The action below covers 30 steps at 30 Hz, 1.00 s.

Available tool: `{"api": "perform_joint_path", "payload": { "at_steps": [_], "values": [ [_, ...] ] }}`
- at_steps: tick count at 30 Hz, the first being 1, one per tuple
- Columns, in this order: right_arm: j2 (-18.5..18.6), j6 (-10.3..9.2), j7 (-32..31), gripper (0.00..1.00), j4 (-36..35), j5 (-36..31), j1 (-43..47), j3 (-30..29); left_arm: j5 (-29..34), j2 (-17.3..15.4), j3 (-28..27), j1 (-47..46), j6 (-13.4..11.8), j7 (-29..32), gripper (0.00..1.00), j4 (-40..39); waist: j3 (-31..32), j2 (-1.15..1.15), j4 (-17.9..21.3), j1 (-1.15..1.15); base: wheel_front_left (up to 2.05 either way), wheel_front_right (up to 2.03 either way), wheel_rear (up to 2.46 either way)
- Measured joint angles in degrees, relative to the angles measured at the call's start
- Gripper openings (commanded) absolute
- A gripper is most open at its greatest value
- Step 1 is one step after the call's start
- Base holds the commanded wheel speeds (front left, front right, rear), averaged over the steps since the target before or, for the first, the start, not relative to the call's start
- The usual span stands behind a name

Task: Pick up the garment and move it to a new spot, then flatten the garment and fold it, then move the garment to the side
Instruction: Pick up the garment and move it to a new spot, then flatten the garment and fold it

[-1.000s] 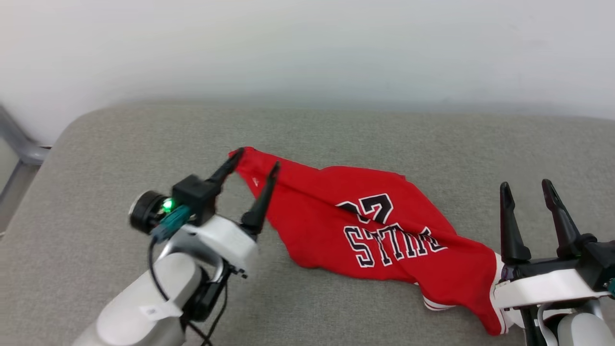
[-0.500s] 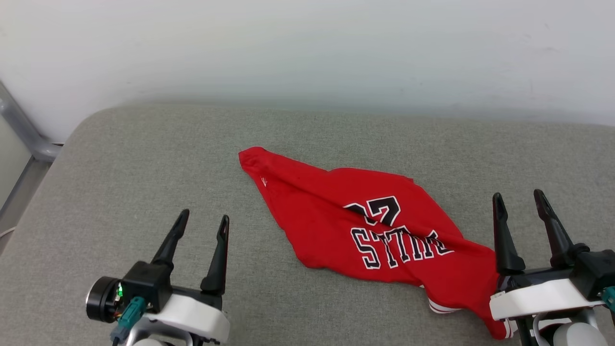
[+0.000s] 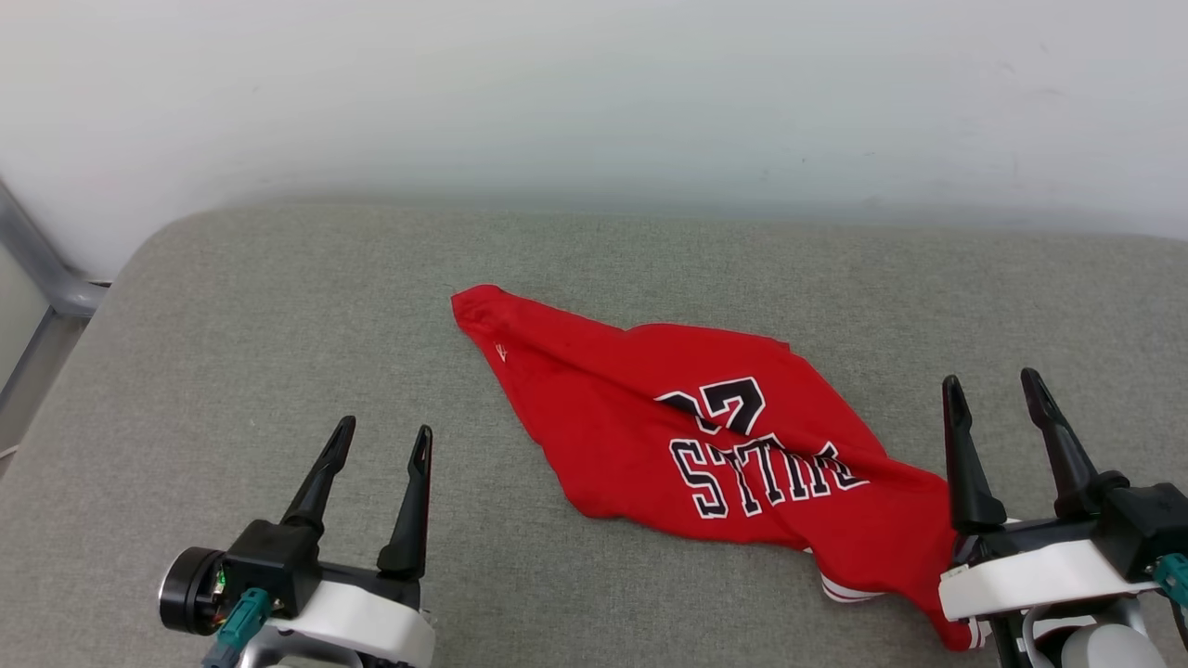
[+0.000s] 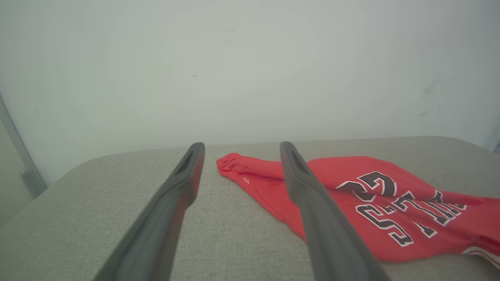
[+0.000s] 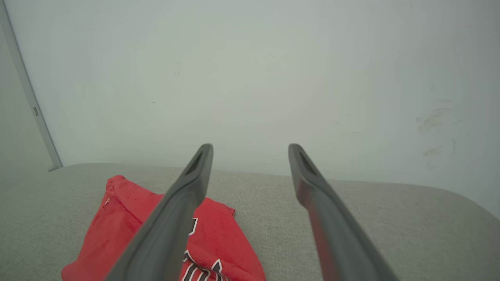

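The garment (image 3: 650, 417) is a red jersey lying crumpled and stretched diagonally across the grey cushion, its black lettering showing upside down and a striped edge near the lower right. My left gripper (image 3: 380, 438) stands open at the lower left, well clear of the cloth. At the lower right my right gripper (image 3: 991, 386) is open too, just beside the garment's near end with nothing between its fingers. The left wrist view shows the garment (image 4: 363, 195) to the right of the left gripper (image 4: 239, 147). In the right wrist view the garment (image 5: 129, 218) lies left of the right gripper (image 5: 250, 149).
The grey cushion (image 3: 232, 315) has rounded corners and ends against a pale wall (image 3: 594, 93) at the back. A grey metal frame (image 3: 37, 269) stands off its left edge.
My left gripper let go of the garment's far left corner and drew back to the lower left, open. The garment stays where it was; the camera shifted slightly. The right gripper barely moved.
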<state>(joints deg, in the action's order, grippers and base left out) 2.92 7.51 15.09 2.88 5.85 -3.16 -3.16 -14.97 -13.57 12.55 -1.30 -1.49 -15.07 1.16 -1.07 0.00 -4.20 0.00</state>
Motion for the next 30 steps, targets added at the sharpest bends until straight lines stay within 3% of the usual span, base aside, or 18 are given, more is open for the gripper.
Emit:
{"api": "perform_joint_path", "payload": {
  "at_steps": [12,15,18,21,30],
  "values": [
    [0.0,0.0,-0.1,1.0,3.6,0.7,-0.8,1.7,4.4,4.2,-3.1,0.2,4.9,0.0,1.0,1.8,-1.4,0.0,-1.0,0.0,0.0,0.0,0.0],
    [0.0,0.0,-4.2,1.0,4.6,0.2,-3.4,2.7,4.9,5.1,-3.9,0.0,5.5,0.0,1.0,2.0,-2.2,0.0,-1.7,0.0,0.0,0.0,0.0],
    [0.8,0.02,-13.0,1.0,5.0,-1.3,-6.7,5.8,5.3,5.8,-4.4,-0.4,6.1,0.0,1.0,2.0,-3.6,0.0,-2.4,0.0,0.0,0.0,0.0],
    [3.6,0.02,-25.7,1.0,5.5,-0.2,-10.5,8.8,5.9,6.6,-4.9,-1.1,6.7,0.0,1.0,2.2,-5.1,0.0,-3.4,0.01,0.0,0.0,0.0],
    [12.0,0.02,-63.5,1.0,5.1,11.2,-23.7,17.7,6.7,8.8,-3.8,-3.9,8.1,0.0,1.0,3.2,-10.2,0.0,-7.0,0.01,0.0,0.0,0.0]
  ]
}}
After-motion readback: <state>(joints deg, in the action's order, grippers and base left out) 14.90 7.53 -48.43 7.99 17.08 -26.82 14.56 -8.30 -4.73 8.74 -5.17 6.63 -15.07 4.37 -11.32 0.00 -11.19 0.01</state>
